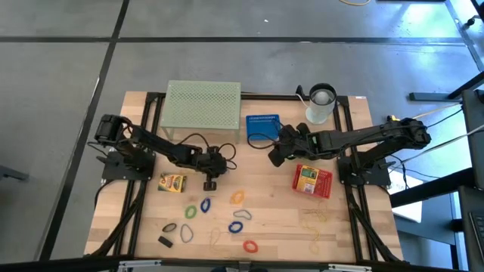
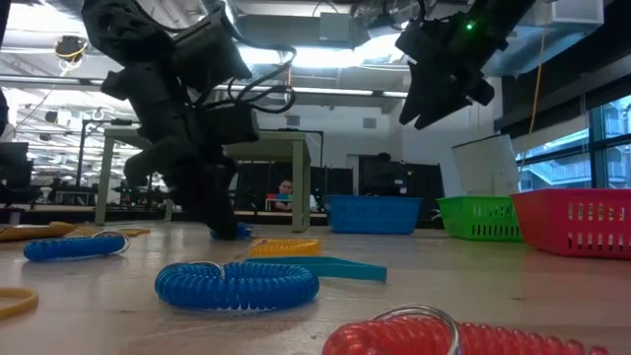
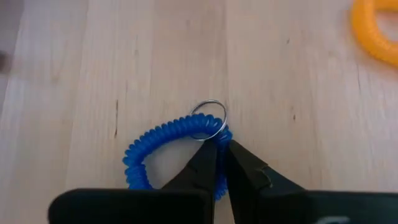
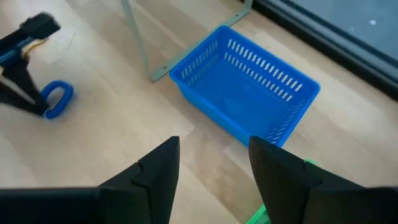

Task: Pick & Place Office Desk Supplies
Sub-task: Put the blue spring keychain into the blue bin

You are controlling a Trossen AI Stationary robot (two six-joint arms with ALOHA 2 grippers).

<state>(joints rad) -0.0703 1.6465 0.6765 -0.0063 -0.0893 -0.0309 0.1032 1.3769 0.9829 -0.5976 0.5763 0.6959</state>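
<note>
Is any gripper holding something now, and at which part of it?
The left gripper is shut on the blue coil loop, pinching its coil beside the metal ring. The right gripper is open and holds nothing.

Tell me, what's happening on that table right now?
Left gripper shut on blue coil band, down on table. Right gripper open, hovering by blue basket. Nothing in the way.

An open-plan lab or office: a wooden bench (image 1: 265, 227) on grey floor (image 1: 76, 68), ceiling strip lights (image 2: 325, 59), rows of desks with monitors (image 2: 414, 182), a person (image 2: 286, 189) seated behind, big windows (image 2: 601, 148).
</note>
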